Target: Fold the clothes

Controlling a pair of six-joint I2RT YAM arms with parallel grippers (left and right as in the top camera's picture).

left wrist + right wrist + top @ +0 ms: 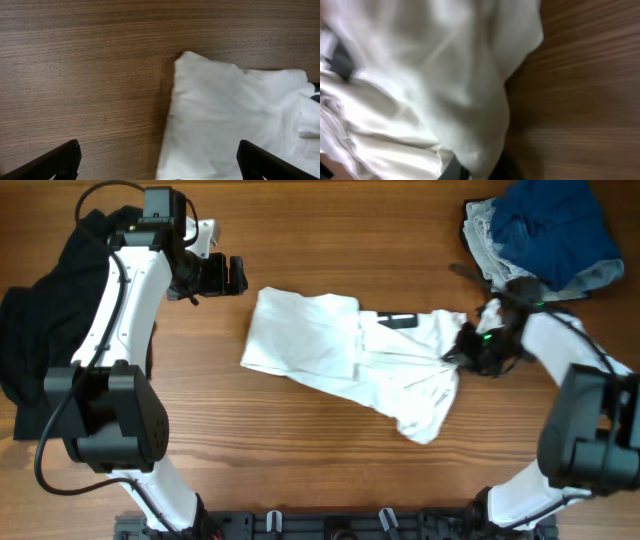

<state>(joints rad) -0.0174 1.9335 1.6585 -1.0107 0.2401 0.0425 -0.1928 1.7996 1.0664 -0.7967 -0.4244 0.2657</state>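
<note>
A white garment [350, 355] lies crumpled across the middle of the wooden table, with a black label [400, 319] near its top edge. My left gripper [232, 275] hovers open just off the garment's upper left corner. In the left wrist view its fingers [160, 165] are spread wide, with the garment's left edge [225, 110] between and ahead of them. My right gripper [468, 348] is at the garment's right edge and shut on the cloth. In the right wrist view the white fabric [435, 85] fills most of the frame and covers the fingers [470, 172].
A black garment [40, 330] lies at the left edge of the table under the left arm. A pile of blue denim and light clothes [545, 230] sits at the back right. Bare wood [300, 450] lies in front of the garment.
</note>
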